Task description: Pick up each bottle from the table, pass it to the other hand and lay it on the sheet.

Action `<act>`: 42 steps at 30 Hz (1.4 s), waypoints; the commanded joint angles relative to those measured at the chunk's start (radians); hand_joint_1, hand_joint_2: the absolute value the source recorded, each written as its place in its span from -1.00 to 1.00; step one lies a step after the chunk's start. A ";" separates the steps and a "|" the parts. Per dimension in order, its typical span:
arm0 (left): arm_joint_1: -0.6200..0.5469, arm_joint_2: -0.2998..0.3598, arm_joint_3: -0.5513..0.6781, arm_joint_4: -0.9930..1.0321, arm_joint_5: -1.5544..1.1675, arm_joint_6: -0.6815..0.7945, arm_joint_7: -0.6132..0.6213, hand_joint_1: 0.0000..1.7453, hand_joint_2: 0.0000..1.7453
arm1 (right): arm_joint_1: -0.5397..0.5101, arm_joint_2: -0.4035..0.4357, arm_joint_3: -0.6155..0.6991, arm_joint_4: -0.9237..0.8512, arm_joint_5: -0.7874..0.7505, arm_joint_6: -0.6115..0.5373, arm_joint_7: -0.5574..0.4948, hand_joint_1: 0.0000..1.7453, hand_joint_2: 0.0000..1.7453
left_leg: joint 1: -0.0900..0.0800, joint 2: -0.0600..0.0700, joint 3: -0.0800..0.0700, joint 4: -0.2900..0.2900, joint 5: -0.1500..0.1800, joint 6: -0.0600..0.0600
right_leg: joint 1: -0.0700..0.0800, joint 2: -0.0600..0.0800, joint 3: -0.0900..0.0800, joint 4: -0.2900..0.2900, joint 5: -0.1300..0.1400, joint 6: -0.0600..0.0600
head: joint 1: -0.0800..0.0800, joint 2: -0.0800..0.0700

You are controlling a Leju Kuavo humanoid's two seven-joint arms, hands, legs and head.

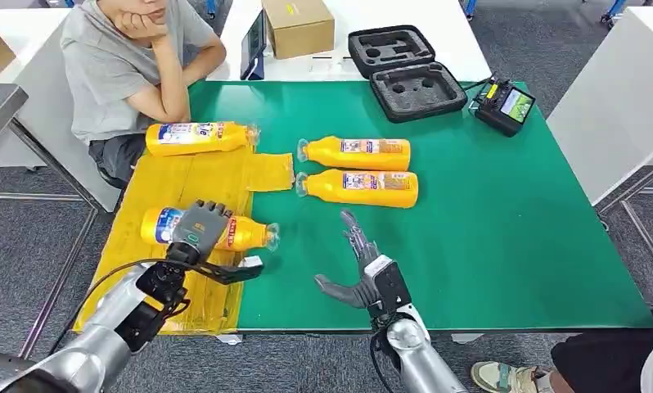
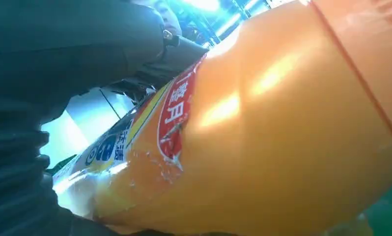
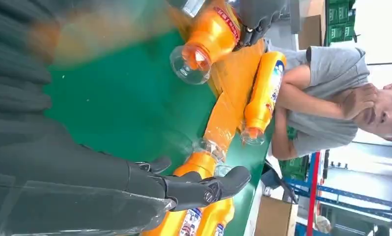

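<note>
Several orange bottles lie on their sides. My left hand grips one bottle above the yellow sheet near the front edge; up close its orange body and red label show against my dark fingers. A second bottle lies at the sheet's far end. Two more bottles lie side by side on the green mat. My right hand hovers open in front of them, fingers spread and holding nothing. From the right wrist the gripped bottle shows cap first.
A person sits at the table's far left corner, close to the sheet. A cardboard box, an open black foam case and a small device stand along the back. The right half of the green mat is bare.
</note>
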 commanded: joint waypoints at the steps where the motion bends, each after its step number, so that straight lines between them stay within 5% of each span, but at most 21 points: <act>1: -0.090 -0.030 -0.014 0.147 0.001 -0.002 0.002 -0.14 1.00 | -0.025 -0.001 -0.013 0.053 -0.002 -0.010 0.002 -1.00 1.00 | 0.001 -0.002 0.002 0.000 -0.001 -0.001 | 0.001 -0.001 0.003 0.000 -0.001 -0.001 | 0.000 0.000; 2: -0.112 -0.035 -0.013 0.171 0.005 -0.004 0.002 -0.62 1.00 | -0.022 -0.003 -0.015 0.050 -0.003 -0.012 0.002 -1.00 1.00 | 0.002 -0.003 0.003 0.000 -0.001 -0.001 | 0.001 -0.001 0.004 0.000 -0.002 -0.001 | 0.000 0.000; 4: -0.132 -0.044 -0.011 0.202 0.015 0.010 -0.006 -1.00 1.00 | -0.018 -0.005 -0.018 0.046 -0.003 -0.017 0.002 -1.00 1.00 | 0.002 -0.003 0.004 0.001 -0.002 -0.002 | 0.002 -0.002 0.005 0.000 -0.002 -0.001 | 0.000 0.000; 29: -0.120 -0.049 -0.015 0.141 0.069 0.026 -0.051 -1.00 1.00 | -0.009 -0.013 -0.025 0.035 0.002 -0.029 0.002 -1.00 1.00 | 0.001 -0.001 0.004 0.000 -0.002 -0.001 | 0.001 0.000 0.005 -0.001 -0.002 -0.001 | 0.000 0.000; 42: 0.212 0.120 0.020 -0.580 0.132 -0.070 -0.034 -1.00 1.00 | 0.017 -0.026 -0.054 0.023 0.004 -0.035 0.002 -1.00 1.00 | 0.000 0.005 0.004 -0.001 -0.003 -0.002 | 0.000 0.006 0.002 -0.001 -0.001 -0.001 | 0.000 0.000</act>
